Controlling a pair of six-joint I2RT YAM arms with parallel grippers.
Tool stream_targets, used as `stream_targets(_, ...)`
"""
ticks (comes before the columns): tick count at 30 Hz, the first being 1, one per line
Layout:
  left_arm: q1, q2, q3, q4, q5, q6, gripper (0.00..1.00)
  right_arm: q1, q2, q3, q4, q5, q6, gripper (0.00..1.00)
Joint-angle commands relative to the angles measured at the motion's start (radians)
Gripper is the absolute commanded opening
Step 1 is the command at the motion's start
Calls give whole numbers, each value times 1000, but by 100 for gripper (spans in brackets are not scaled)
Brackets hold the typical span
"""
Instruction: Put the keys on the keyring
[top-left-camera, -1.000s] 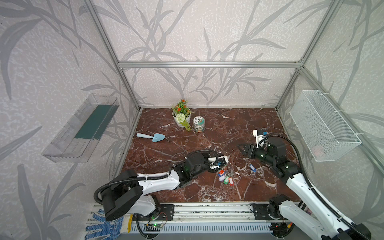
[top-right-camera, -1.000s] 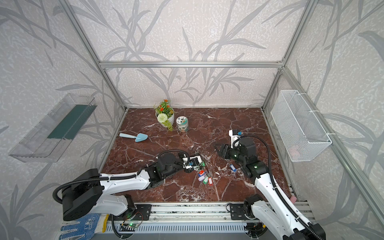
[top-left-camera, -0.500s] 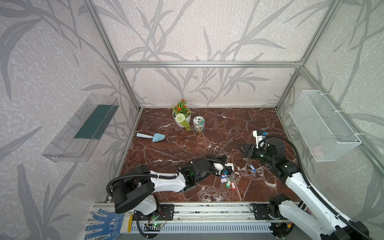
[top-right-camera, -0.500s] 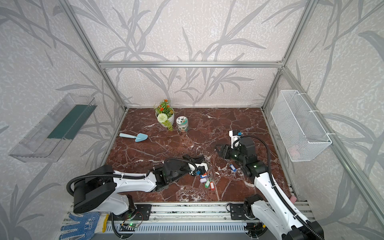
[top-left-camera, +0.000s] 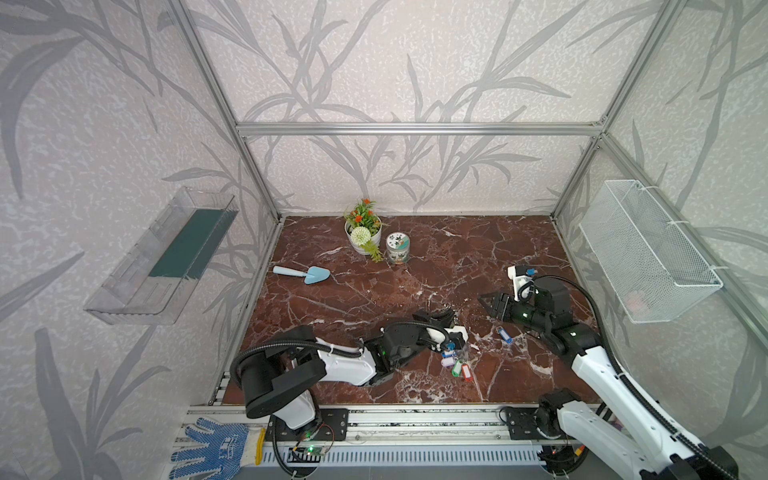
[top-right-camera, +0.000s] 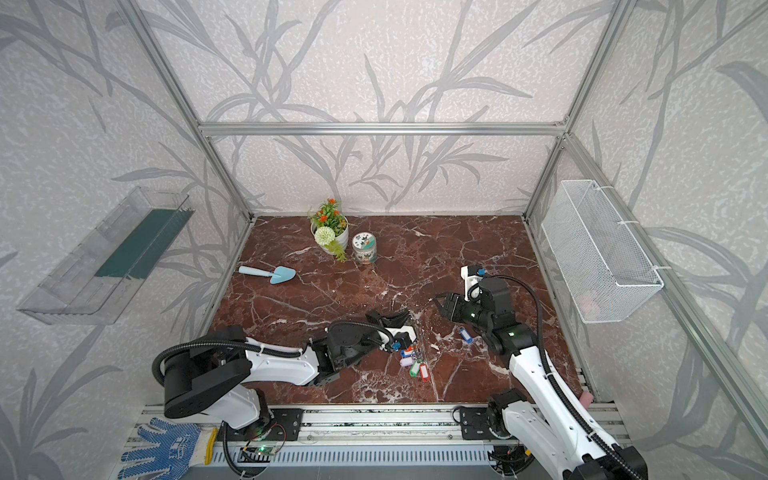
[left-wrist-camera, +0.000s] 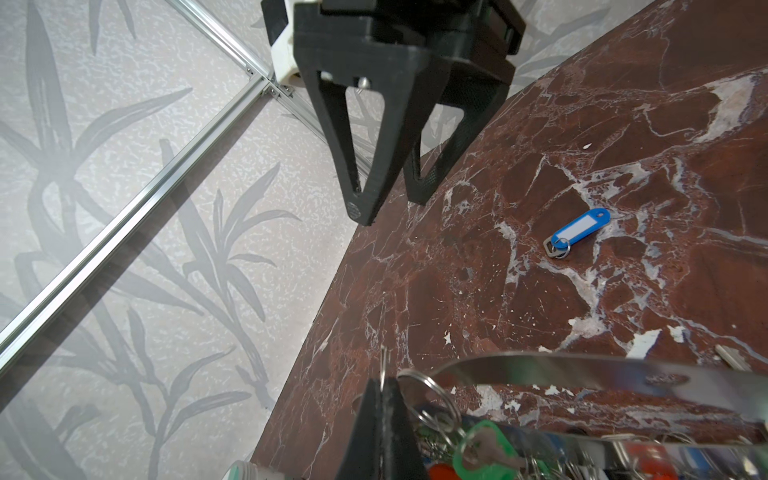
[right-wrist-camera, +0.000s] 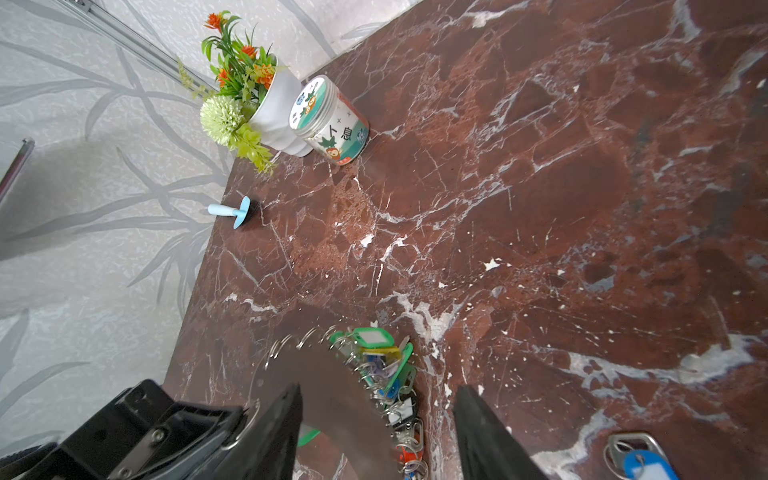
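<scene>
Left gripper (left-wrist-camera: 380, 395): low, clamped on keyring (left-wrist-camera: 582, 370) edge.
Right gripper (right-wrist-camera: 379, 387): hovering, jaws parted, empty.
Room: blue key tag (left-wrist-camera: 582, 226) alone on marble (left-wrist-camera: 623, 124).

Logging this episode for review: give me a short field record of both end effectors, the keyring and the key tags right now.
left end effector: shut, pinching the flat grey oval metal keyring
right end effector: open, holding nothing
tags on keyring: coloured plastic key tags, green and red among them, bunched at its edge rings
loose tag: one blue plastic key tag with a metal split ring, lying on the red-brown marble tabletop, apart from both end effectors
</scene>
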Motion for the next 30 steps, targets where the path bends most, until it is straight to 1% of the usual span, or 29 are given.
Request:
stream_targets(1, -6, 36, -7, 176, -33, -15, 0, 7, -14, 9, -23, -74, -6, 57)
stream_targets(4, -7, 57, -12, 218, -41, -30, 0, 48, -9, 50, -64, -62, 31, 55)
stream_targets(6, -8, 61, -12, 226, -40, -36, 0, 89, 13, 81, -90, -48, 113, 52)
stream_targets(9, -9, 61, -12, 215, -40, -33, 0, 121, 47, 128, -127, -50, 226, 48)
stream_targets(12, -15, 63, -16, 214, -39, -34, 0, 149, 54, 145, -133, -22, 323, 47)
stream_targets(15, -17, 70, -15, 213, -41, -32, 0, 175, 97, 154, -130, -22, 405, 45)
stream_targets(20, -22, 91, -10, 226, -51, -22, 0, 231, 143, 188, -172, 39, 462, 41)
stream_targets(22, -23, 99, -7, 230, -52, -18, 0, 240, 159, 189, -171, 35, 486, 41)
stream_targets(25, -23, 111, -4, 237, -55, -15, 0, 243, 174, 181, -138, 19, 519, 33)
stream_targets(30, -25, 118, -4, 240, -53, -16, 0, 253, 198, 184, -129, 22, 545, 30)
